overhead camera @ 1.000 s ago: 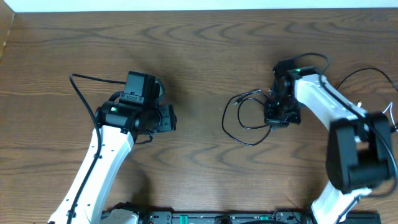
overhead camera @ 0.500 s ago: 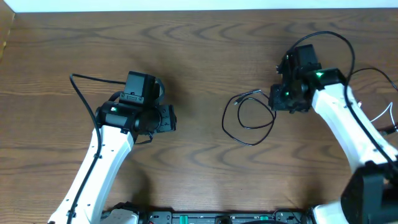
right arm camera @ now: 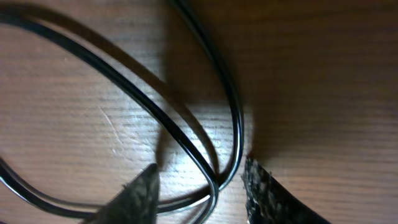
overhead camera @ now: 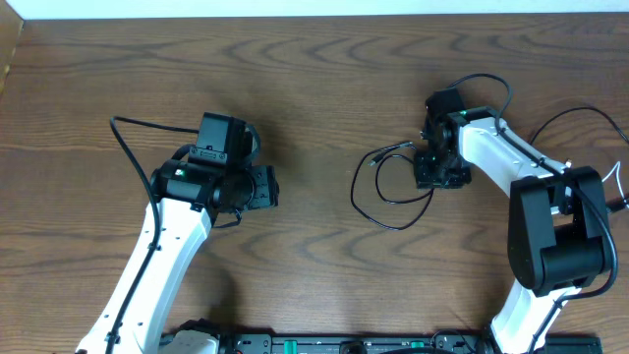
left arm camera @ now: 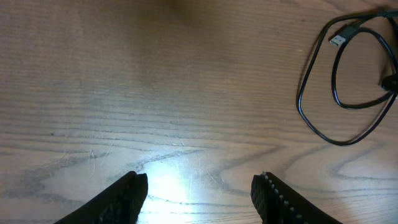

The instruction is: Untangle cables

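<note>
The black cable (overhead camera: 391,187) lies in loose overlapping loops on the wood table, right of centre. It also shows in the left wrist view (left arm camera: 339,84), with a small plug end (left arm camera: 337,40). My right gripper (overhead camera: 433,178) is down at the loops' right side. In the right wrist view its fingers (right arm camera: 199,185) are open, with two crossing strands of the black cable (right arm camera: 186,134) between them. My left gripper (overhead camera: 270,187) is open and empty over bare wood, well left of the cable (left arm camera: 199,186). A thin pale cord (overhead camera: 619,187) shows at the right edge; I cannot tell if it is the white cable.
The wood table (overhead camera: 314,79) stretches to a white strip at the back edge. Thick black robot wires arc above the right arm (overhead camera: 491,84) and beside the left arm (overhead camera: 123,147). A black base rail (overhead camera: 344,344) runs along the front edge.
My right gripper swung up and to the right off the cable, then came back down onto the loops' right side. The cable has hardly shifted. The left arm has not moved.
</note>
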